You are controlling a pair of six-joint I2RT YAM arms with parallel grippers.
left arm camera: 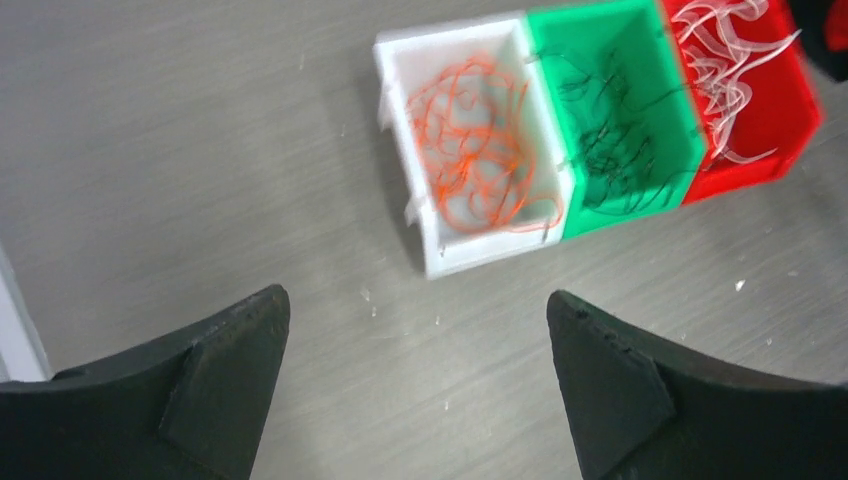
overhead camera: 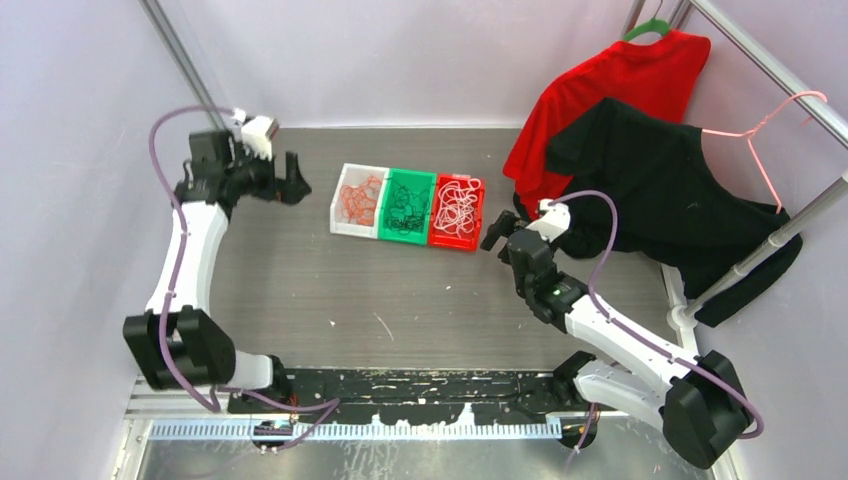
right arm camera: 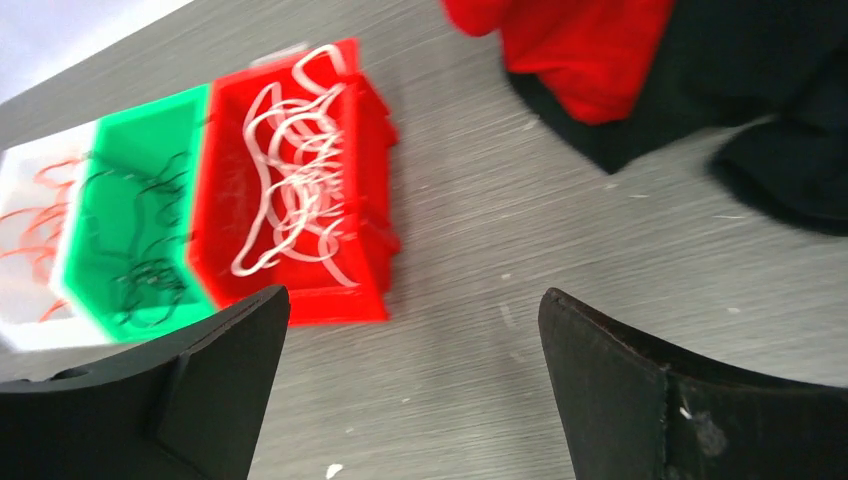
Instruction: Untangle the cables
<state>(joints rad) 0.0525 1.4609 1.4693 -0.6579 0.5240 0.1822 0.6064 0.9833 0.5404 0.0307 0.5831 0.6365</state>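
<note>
Mounting plate (overhead camera: pixel 400 385) at the near table edge carries both arms, with purple arm cables (overhead camera: pixel 175 235) looping along them. Beyond it, small pale flecks (overhead camera: pixel 383 325) lie scattered on the grey table (overhead camera: pixel 300 290).

Left gripper (overhead camera: pixel 293 182) is positioned over the left part of the table, apart from the bins and to their left. Its wrist view shows the two dark fingers (left arm camera: pixel 220 380) spread wide, with only bare table between them and nothing held. Right gripper (overhead camera: pixel 497 232) sits just right of the red bin (overhead camera: pixel 452 243), near the hem of the black shirt (overhead camera: pixel 660 190). Its fingers (right arm camera: pixel 620 390) are likewise well apart and empty.

Mid-table, three small bins stand in a row, touching side to side: white bin (overhead camera: pixel 338 205) on the left, green bin (overhead camera: pixel 412 173) in the middle, red bin on the right. The cables are divided by colour. Orange cables (overhead camera: pixel 360 198) lie as a loose curly clump in the white bin, black cables (overhead camera: pixel 405 210) in the green bin and white cables (overhead camera: pixel 458 208) in the red bin. Within each bin the strands overlap, and single wires cannot be told apart.

At the far right, a red shirt (overhead camera: pixel 610 90) hangs on a green hanger (overhead camera: pixel 650 28). The black shirt is in front of it, and both fabrics reach down to the table. A pink hanger (overhead camera: pixel 770 130) hangs from the metal rail (overhead camera: pixel 760 65) beside them.
</note>
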